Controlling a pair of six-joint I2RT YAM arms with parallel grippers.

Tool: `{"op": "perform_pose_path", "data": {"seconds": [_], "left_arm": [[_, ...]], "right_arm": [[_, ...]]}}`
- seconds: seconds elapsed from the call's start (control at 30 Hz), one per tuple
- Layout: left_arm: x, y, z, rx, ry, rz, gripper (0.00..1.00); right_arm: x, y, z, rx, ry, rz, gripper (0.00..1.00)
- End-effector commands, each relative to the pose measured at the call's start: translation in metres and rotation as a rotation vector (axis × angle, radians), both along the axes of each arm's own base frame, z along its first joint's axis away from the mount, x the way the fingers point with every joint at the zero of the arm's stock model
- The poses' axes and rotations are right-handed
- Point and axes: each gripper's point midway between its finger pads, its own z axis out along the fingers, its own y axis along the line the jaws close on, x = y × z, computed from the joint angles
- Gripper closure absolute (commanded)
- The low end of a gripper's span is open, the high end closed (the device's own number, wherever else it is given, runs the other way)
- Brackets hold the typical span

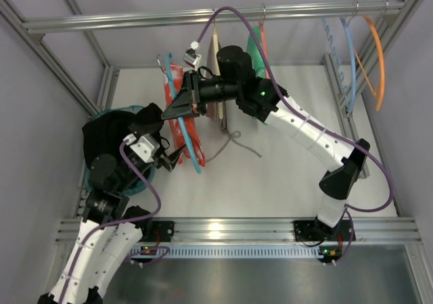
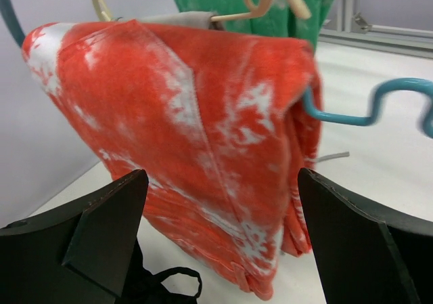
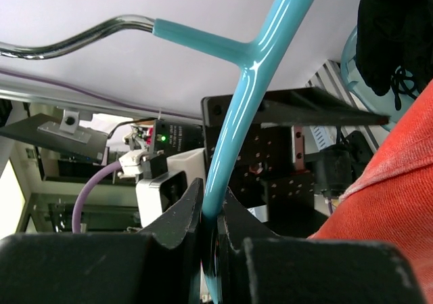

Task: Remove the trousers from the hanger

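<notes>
Above the table (image 1: 284, 175), left of centre, the right arm (image 1: 304, 128) reaches across and holds the load clear of the surface. The trousers (image 2: 203, 148) hang folded over the hanger (image 2: 358, 111), draping down on both sides of its bar. None of the cloth has come off the bar yet.

The right gripper (image 3: 211, 216) is pressed together on the hanger's blue rod, just below the junction with the metal hook. This grip probably serves to fix the hanger while the other arm pulls.

The left gripper (image 2: 222, 182) is spread wide and holds nothing. Its fingers (image 2: 108, 229) flank the hanging cloth, apparently lined up for a grasp.

From above, the hanger's long axis runs far-to-near. Its bare, wavy near end points toward the arm bases.
</notes>
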Motion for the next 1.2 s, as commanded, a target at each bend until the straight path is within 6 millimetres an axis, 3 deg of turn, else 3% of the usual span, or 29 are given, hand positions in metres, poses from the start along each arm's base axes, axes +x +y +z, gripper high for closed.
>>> {"op": "perform_pose_path", "data": {"seconds": [0.0, 0.07, 0.23, 0.37, 0.4, 0.43, 0.6, 0.63, 0.67, 0.77, 0.9, 1.07, 1.17], "left_arm": [[0.022, 0.009, 0.025, -0.054, -0.093, 0.097, 0.02], [0.030, 0.011, 0.033, -0.073, -0.122, 0.117, 0.02], [0.039, 0.003, 0.026, -0.100, -0.093, 0.098, 0.03], [0.049, 0.011, 0.028, -0.136, -0.093, 0.157, 0.15], [0.049, 0.011, 0.031, -0.148, -0.094, 0.160, 0.20], [0.050, 0.011, 0.034, -0.163, -0.094, 0.163, 0.34], [0.051, 0.010, 0.044, -0.213, -0.073, 0.157, 0.66], [0.052, 0.010, 0.045, -0.219, -0.070, 0.157, 0.87], [0.053, 0.013, 0.049, -0.236, -0.068, 0.181, 1.00], [0.057, 0.023, 0.057, -0.300, -0.013, 0.242, 1.00], [0.048, 0.029, 0.101, -0.450, 0.027, 0.250, 1.00], [0.034, 0.036, 0.153, -0.574, 0.019, 0.230, 1.00], [0.032, 0.038, 0.170, -0.600, 0.009, 0.227, 1.00]], "right_arm": [[-0.026, -0.035, 0.106, 0.286, -0.231, -0.001, 1.00], [-0.027, -0.036, 0.108, 0.290, -0.225, 0.001, 1.00], [-0.032, -0.037, 0.111, 0.305, -0.231, 0.018, 1.00], [-0.036, -0.040, 0.111, 0.306, -0.231, 0.029, 1.00], [-0.037, -0.040, 0.111, 0.306, -0.229, 0.032, 1.00], [-0.037, -0.040, 0.111, 0.307, -0.230, 0.032, 1.00], [-0.042, -0.043, 0.113, 0.319, -0.236, 0.052, 1.00], [-0.044, -0.044, 0.113, 0.323, -0.243, 0.061, 1.00], [-0.044, -0.045, 0.113, 0.324, -0.249, 0.063, 1.00], [-0.035, -0.049, 0.109, 0.316, -0.290, 0.031, 1.00], [-0.003, -0.061, 0.089, 0.247, -0.298, -0.063, 1.00], [0.016, -0.077, 0.069, 0.194, -0.298, -0.121, 1.00], [0.024, -0.085, 0.056, 0.161, -0.285, -0.148, 1.00]]}}
